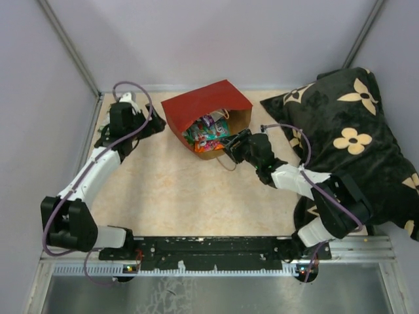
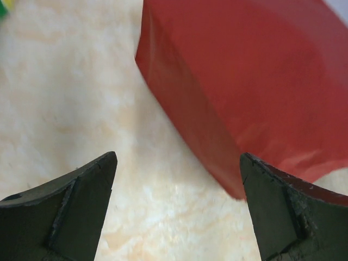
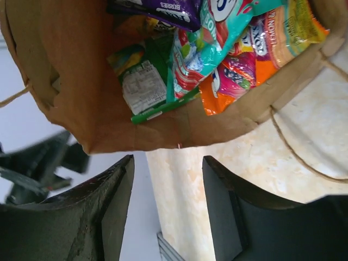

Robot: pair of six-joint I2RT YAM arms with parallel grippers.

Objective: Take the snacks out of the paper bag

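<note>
The paper bag (image 1: 206, 104) lies on its side at the back middle of the table, red outside, brown mouth facing the near right. Several snacks (image 1: 208, 134) fill its mouth. In the right wrist view the snacks (image 3: 217, 49) are glossy packets in purple, teal, green and orange on the bag's brown inner wall (image 3: 81, 81). My right gripper (image 3: 168, 159) hovers just outside the mouth's lower lip, jaws apart, nothing between them; it also shows from above (image 1: 230, 145). My left gripper (image 2: 178, 156) stands wide open over bare table beside the bag's red closed end (image 2: 244, 81).
A black pillow with cream flowers (image 1: 347, 131) fills the right side behind the right arm. The bag's string handle (image 3: 293, 147) loops onto the table near the right fingers. Grey walls enclose the back and sides.
</note>
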